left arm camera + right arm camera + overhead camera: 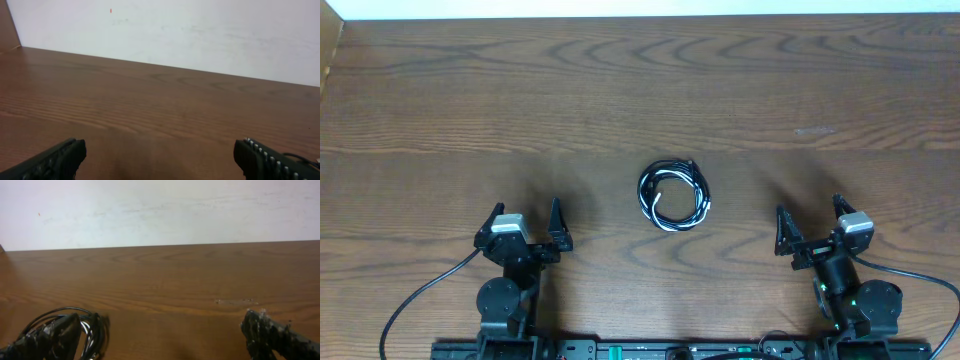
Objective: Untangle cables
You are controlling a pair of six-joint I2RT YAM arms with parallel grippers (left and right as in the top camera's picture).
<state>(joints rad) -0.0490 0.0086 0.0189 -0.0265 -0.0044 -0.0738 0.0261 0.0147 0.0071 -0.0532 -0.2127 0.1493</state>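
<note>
I'm looking down on a brown wood-grain table [640,90]; its far edge meets a plain white wall [175,35]; the wall carries a tiny red speck [111,10] high up in the left wrist view; a pale scuff [815,130] marks the wood toward the far right. The cables [700,200] lie on the table as one loose coil, black strands and a white one wound together, about midway between my two arms and a little farther out than either.

The left gripper [528,215] sits near the front edge, well apart from the coil; its jaws stand spread wide and I see only bare wood between them; from its own camera, the fingers [55,160] show at the bottom corners with nothing between them. The right gripper [810,215] is on the other side of the coil, also well apart from it; its jaws are spread just as wide and grasp nothing. In the right wrist view the coil appears at lower left, partly hidden behind the left-hand finger [50,337]; seen from above, that finger is clear of the cables.
</note>
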